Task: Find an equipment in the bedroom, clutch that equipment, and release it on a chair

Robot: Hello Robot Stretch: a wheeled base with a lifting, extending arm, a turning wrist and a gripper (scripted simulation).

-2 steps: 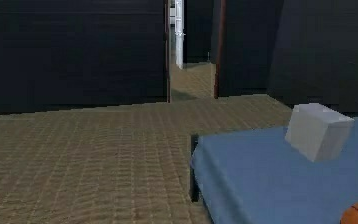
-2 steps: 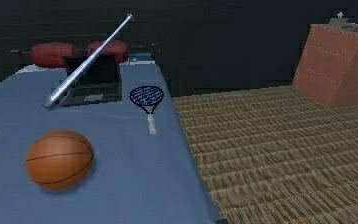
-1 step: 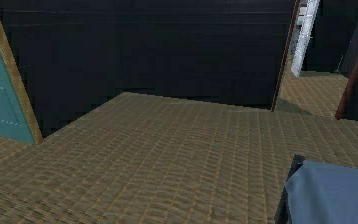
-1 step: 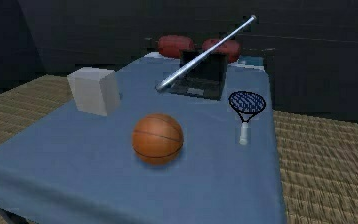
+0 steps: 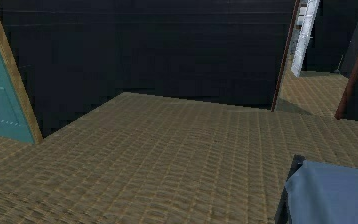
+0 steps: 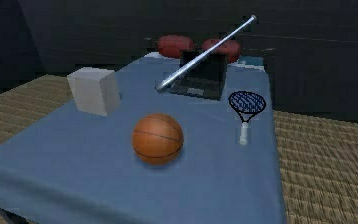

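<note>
On the blue-covered bed (image 6: 47, 175), near its middle, rests an orange basketball (image 6: 158, 138) with dark seams. Toward the bed's right edge lies a tennis racket (image 6: 247, 104) with a dark blue strung head and a pale grip, its handle pointing to the bed's foot. At the bed's head end a dark open laptop (image 6: 209, 78) stands, and a long silvery-blue baseball bat (image 6: 207, 54) slants across it, thin end raised toward the dark wall (image 6: 317, 50) behind the bed. 2 red pillows (image 6: 175, 45) lie at the bed's head, behind the laptop. A white cube-shaped box (image 6: 94, 92) sits near the bed's left edge.

How the gripper's jaws stand cannot be told.

Ahead, a corner of the bed (image 5: 332, 195) shows at the bottom right, on a woven brown floor (image 5: 157, 150); a teal door (image 5: 5, 90) stands well away from the bed, at the far left.
</note>
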